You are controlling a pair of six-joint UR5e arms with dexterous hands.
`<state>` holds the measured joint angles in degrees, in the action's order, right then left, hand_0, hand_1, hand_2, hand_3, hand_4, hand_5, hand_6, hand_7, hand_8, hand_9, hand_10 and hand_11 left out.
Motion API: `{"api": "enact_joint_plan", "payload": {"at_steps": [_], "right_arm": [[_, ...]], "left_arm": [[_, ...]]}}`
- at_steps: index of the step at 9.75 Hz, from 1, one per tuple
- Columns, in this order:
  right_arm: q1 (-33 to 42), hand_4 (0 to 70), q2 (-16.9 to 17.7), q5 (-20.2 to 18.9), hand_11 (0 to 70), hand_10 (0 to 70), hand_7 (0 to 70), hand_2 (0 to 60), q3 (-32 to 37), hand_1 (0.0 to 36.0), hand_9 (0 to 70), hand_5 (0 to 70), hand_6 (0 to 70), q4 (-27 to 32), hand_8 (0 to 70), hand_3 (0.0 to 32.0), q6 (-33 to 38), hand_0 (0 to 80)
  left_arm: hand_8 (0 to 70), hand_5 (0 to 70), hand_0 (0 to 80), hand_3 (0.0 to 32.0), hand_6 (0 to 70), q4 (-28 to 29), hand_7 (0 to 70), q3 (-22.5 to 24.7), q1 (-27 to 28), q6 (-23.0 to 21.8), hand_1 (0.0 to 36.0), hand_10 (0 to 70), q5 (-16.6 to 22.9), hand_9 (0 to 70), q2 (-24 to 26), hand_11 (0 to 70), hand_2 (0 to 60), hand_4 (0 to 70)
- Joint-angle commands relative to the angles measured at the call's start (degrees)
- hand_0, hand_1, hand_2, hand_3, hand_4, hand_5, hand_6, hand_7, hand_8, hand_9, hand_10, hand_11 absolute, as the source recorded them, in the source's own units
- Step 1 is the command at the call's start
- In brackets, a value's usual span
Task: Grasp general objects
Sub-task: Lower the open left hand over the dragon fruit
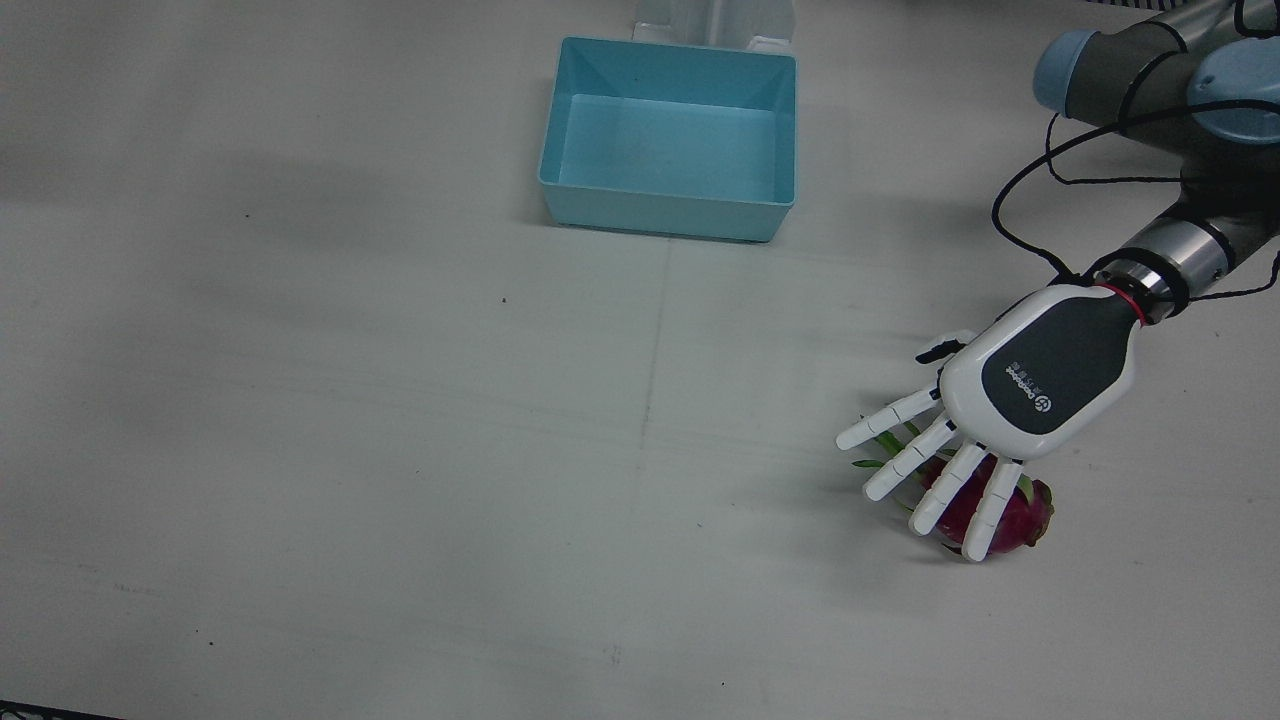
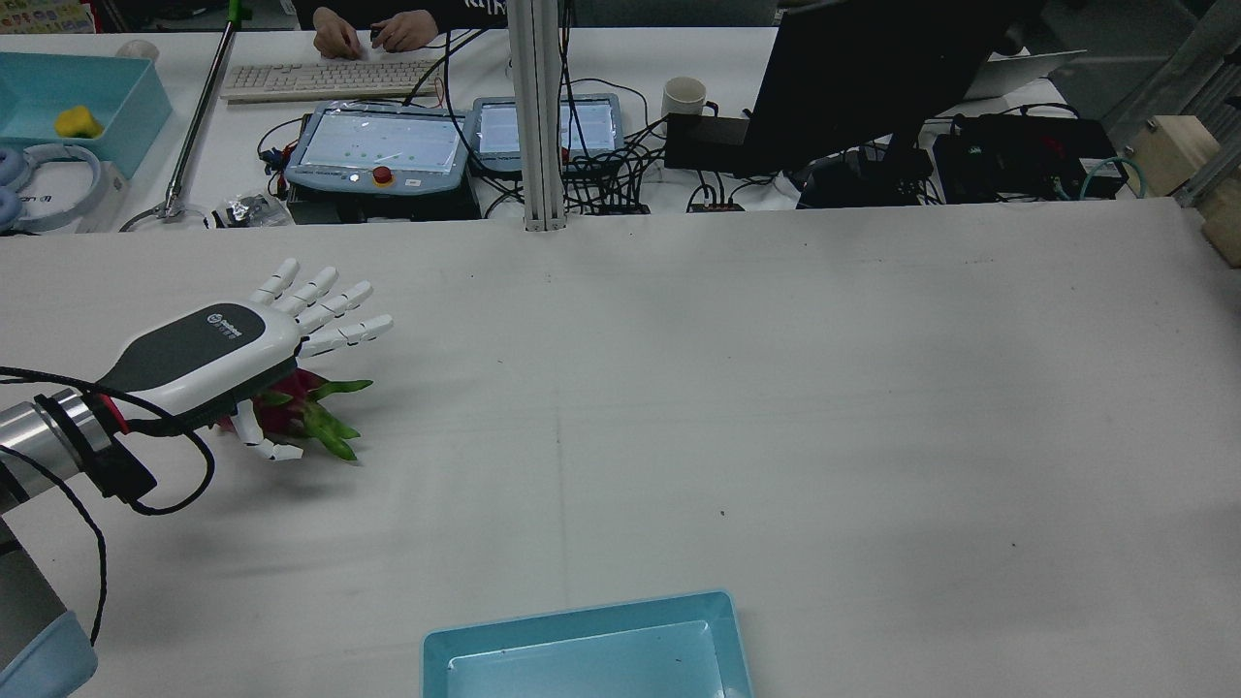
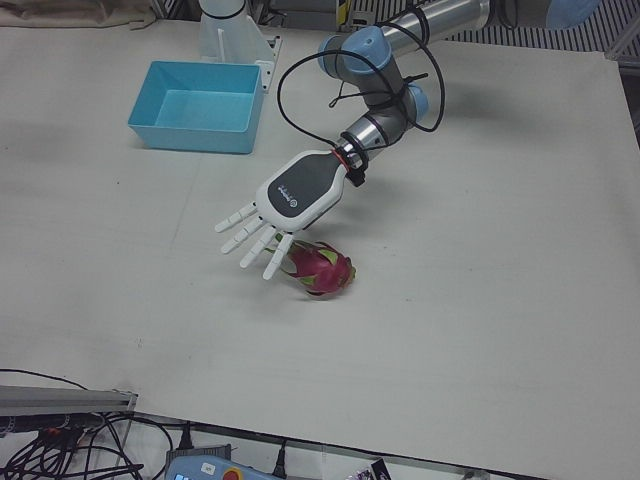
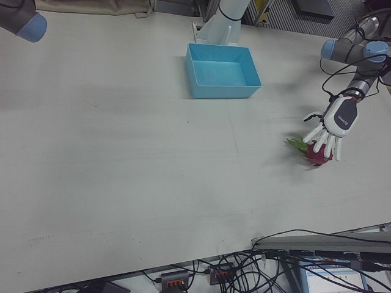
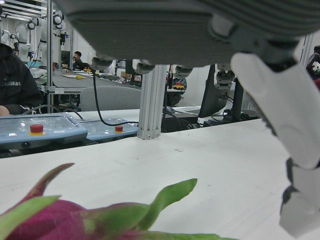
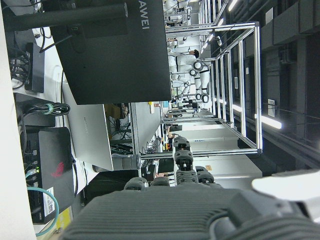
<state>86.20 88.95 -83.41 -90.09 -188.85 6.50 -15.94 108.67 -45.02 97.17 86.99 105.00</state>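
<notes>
One fruit matters here — the dragon fruit [image 1: 990,515] lies on the table [image 1: 400,400] at about 4 o'clock in the front view, far from the bin [image 1: 670,140] up at 12. Your left hand [image 1: 1000,410] hovers palm-down right over it, fingers [image 1: 905,465] spread and straight, reaching past the fruit's far side, thumb [image 2: 262,441] hanging low beside the red skin. It holds nothing yet; from these views you cannot tell whether the palm touches the fruit, though the left-front view suggests a gap.

Splaying the fingers that wide makes sense: the fruit is round and bulky, and its green leaf tips [image 2: 334,427] stick out toward the table's middle, so a wide cage from above clears them. You probably want to lower the palm, then curl fingers and thumb around the body rather than the leaves — those look too limp to bear weight.

Your right hand shows only in its own camera, as a sliver of palm [image 6: 165,215] aimed at the room; it is spread open.
</notes>
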Motion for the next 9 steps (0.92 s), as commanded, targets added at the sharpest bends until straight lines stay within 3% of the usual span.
{"api": "enact_joint_plan", "payload": {"at_steps": [1, 4, 7, 9], "right_arm": [[-0.06, 0.0, 0.0, 0.0, 0.0, 0.0, 0.0, 0.0, 0.0, 0.0, 0.0, 0.0, 0.0, 0.07, 0.0, 0.0, 0.0, 0.0], [-0.06, 0.0, 0.0, 0.0, 0.0, 0.0, 0.0, 0.0, 0.09, 0.0, 0.0, 0.0, 0.0, -0.02, 0.0, 0.0, 0.0, 0.0], [-0.07, 0.0, 0.0, 0.0, 0.0, 0.0, 0.0, 0.0, 0.17, 0.0, 0.0, 0.0, 0.0, -0.02, 0.0, 0.0, 0.09, 0.0], [-0.07, 0.0, 0.0, 0.0, 0.0, 0.0, 0.0, 0.0, 0.18, 0.0, 0.0, 0.0, 0.0, -0.02, 0.0, 0.0, 0.09, 0.0]], "left_arm": [[0.0, 0.0, 59.9, 23.8, 0.0, -0.94, 0.0, -0.38, 0.02, 9.32, 35.2, 0.0, -4.99, 0.0, -0.5, 0.0, 29.9, 0.0], [0.0, 0.0, 61.2, 22.4, 0.0, -0.16, 0.0, -0.73, 0.37, 16.8, 36.0, 0.0, -6.39, 0.0, -1.99, 0.0, 29.5, 0.0], [0.0, 0.0, 60.6, 22.8, 0.0, 3.97, 0.0, -5.12, 0.81, 17.26, 36.0, 0.0, -7.19, 0.0, -2.17, 0.0, 31.1, 0.0], [0.0, 0.0, 62.0, 18.8, 0.0, 5.74, 0.0, -7.24, 0.9, 17.35, 36.0, 0.0, -10.26, 0.0, -1.82, 0.0, 31.8, 0.0]]}}
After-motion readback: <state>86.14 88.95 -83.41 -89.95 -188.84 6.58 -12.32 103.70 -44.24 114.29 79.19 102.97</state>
